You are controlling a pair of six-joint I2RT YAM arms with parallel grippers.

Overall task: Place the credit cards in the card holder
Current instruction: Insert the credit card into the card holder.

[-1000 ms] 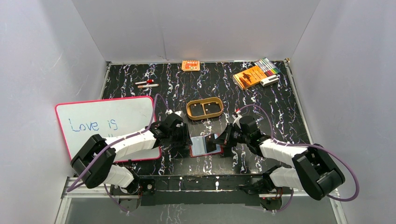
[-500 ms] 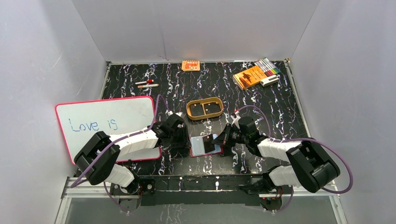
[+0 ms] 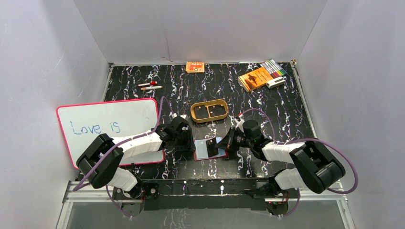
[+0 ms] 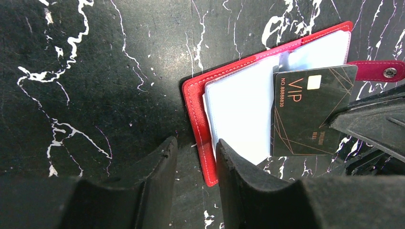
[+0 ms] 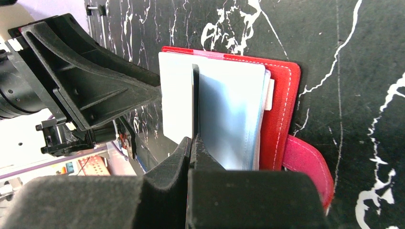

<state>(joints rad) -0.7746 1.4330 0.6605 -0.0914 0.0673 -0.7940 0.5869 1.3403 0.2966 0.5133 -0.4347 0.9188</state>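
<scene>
top external view: my two pincers are down low over the black table, tips facing each other. the card holder lies open between them, red cover down and pale pockets up.

my right pincer is pressed together on the dark card. in the right wrist view i see that card from its thin edge, sticking straight out from my right pincer over the pale pockets. the red cover shows just to the right of my tips, and the snap tab pokes out beside them.

in the left wrist view the dark card has gold letters on it. it lies over the far half of the card holder, the half away from my left pincer. i cannot tell if its edge is inside a pocket.

my left pincer is spread, pinching nothing. the near red edge of the card holder sits right at its tips, partly under one finger.

the tan tray sits further out, past both pincers.
</scene>
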